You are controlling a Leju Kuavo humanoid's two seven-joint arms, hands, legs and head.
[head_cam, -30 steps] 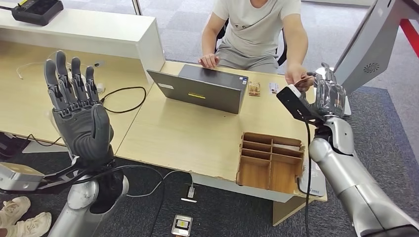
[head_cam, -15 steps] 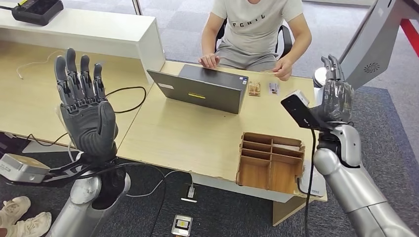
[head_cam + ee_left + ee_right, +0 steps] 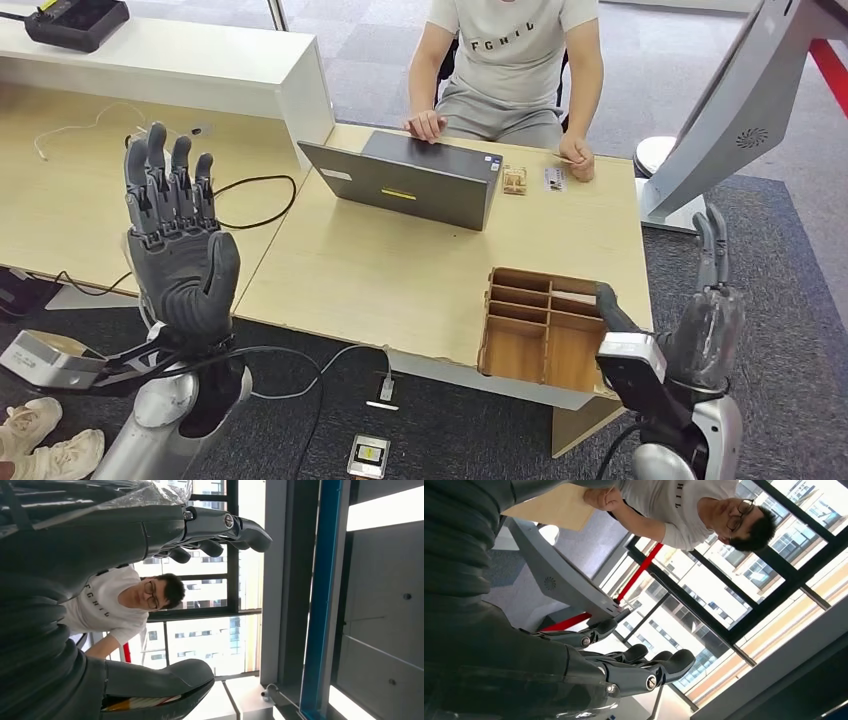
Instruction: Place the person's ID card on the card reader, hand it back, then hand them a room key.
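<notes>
The desk fills the frame's centre; the wooden organiser sits lower right. Left hand and right hand are both released, empty. The card seems pinched in the person's hand, upper centre. Fetching the room key likely comes next.

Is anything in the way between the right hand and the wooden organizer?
Nothing visible. The right hand hangs open just beside the wooden organizer, at the table's near edge, with no object between them.
</notes>
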